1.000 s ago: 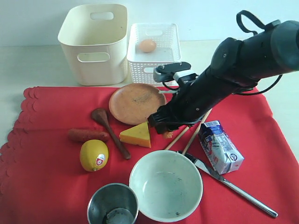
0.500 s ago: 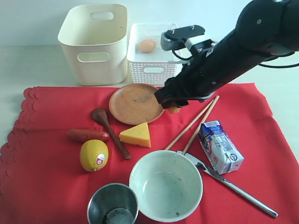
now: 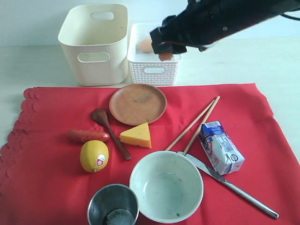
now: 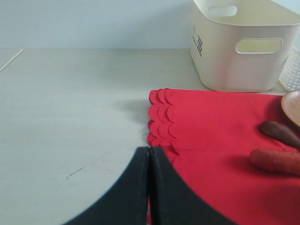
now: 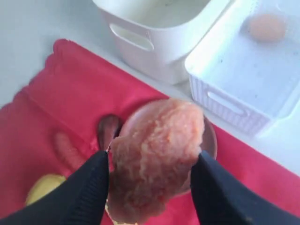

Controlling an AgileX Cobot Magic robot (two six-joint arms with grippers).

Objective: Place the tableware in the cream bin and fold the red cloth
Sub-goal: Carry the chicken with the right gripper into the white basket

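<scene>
Since a second ago, right gripper (image 3: 165, 50) has been lifted off the red cloth (image 3: 47, 117) beside the brown plate (image 3: 138, 104) almost straight up, still short of the white basket (image 3: 154, 71).

- Jaws are clamped on an orange-pink food lump (image 5: 154, 150).
- Left gripper (image 4: 150, 159) is seen pressed closed and empty, over bare table at the cloth's left scalloped edge.
- All tableware is noted on the cloth: plate, spoon (image 3: 110, 131), chopsticks (image 3: 192, 125), knife (image 3: 234, 187), bowl (image 3: 166, 185), cup (image 3: 112, 206). Cream bin (image 3: 93, 61) stands far left, just beside the basket.

Risks, as judged:
- The lump appears to hang short of the basket's near wall, so an early release could send it outside.
- If dropped from height, the egg (image 3: 146, 45) could be struck and cracked.
- A soft lump may be crushed.
</scene>
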